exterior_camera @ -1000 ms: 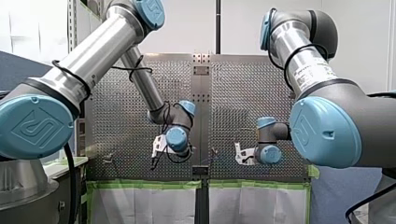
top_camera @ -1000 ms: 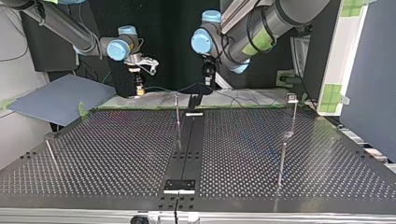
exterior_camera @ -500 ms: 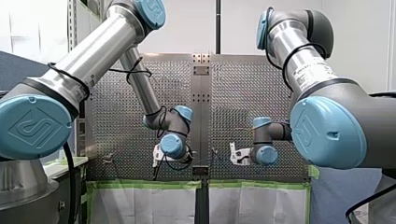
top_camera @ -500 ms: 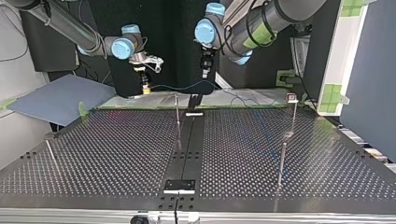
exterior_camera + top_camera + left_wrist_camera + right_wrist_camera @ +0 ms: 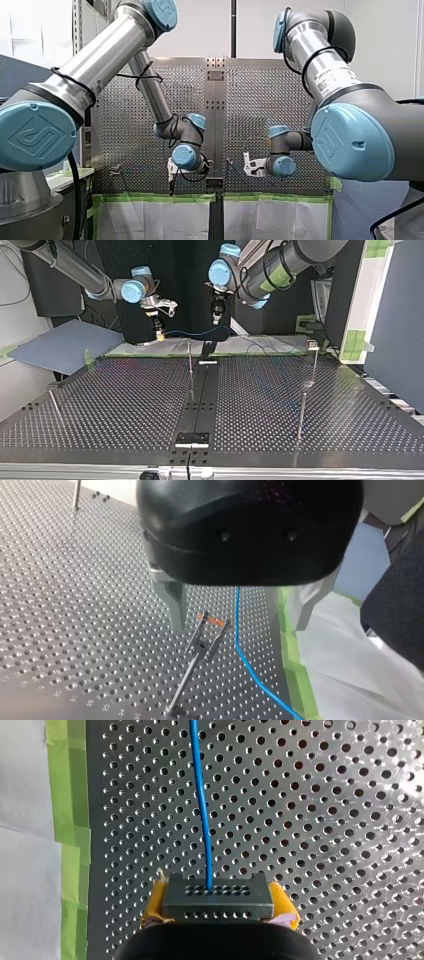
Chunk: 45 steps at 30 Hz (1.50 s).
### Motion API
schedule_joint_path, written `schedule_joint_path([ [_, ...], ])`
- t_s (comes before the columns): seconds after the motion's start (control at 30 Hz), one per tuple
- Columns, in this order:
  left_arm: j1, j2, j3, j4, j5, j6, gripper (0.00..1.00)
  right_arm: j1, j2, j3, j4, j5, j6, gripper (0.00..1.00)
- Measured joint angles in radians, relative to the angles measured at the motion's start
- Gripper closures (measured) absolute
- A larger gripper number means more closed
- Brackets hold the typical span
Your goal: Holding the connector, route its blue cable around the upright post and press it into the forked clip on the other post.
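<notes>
The connector (image 5: 218, 901) is clamped between the yellow pads (image 5: 153, 905) of my right gripper (image 5: 159, 335), and its blue cable (image 5: 202, 805) is led over the perforated table (image 5: 75, 605) near the edge lined with green tape (image 5: 292, 645). My left gripper (image 5: 240, 622) is held with fingers apart around the cable, just above the forked clip (image 5: 209, 632). Light tension should be applied, the cable lined up over the fork's gap, then lowered straight; with slack, the fork would probably be missed.

Cable (image 5: 202, 810) bright blue. Connector (image 5: 218, 897) dark grey, dotted rows. Pads (image 5: 155, 904) yellow. Table (image 5: 325, 820) silver-grey, perforated all over. Edge tape (image 5: 67, 795) lime green. Forked clip (image 5: 199, 650) metal-grey, orange band.
</notes>
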Motion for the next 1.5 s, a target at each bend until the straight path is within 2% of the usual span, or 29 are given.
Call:
schedule_joint_path([
  [0.27,-0.001,-0.007,0.001,0.005,0.002,-0.007,0.0,-0.007,0.0,0.0,-0.006,-0.016,0.01,1.0],
  [0.43,0.0,-0.033,0.01,0.022,0.008,-0.013,0.0,-0.014,0.001,0.0,-0.017,-0.047,0.031,1.0],
  [0.63,0.0,-0.049,0.031,0.031,0.012,-0.019,0.0,-0.016,0.004,0.0,-0.022,-0.066,0.051,1.0],
  [0.83,-0.004,-0.05,0.038,0.049,0.013,-0.038,0.0,-0.016,0.008,0.0,-0.024,-0.069,0.068,1.0],
  [1.27,-0.017,-0.052,0.041,0.057,0.025,-0.07,0.0,-0.016,0.012,0.0,-0.033,-0.07,0.088,1.0],
  [1.5,-0.022,-0.091,0.077,0.036,0.028,-0.077,0.0,-0.016,0.015,0.0,-0.038,-0.075,0.092,1.0],
])
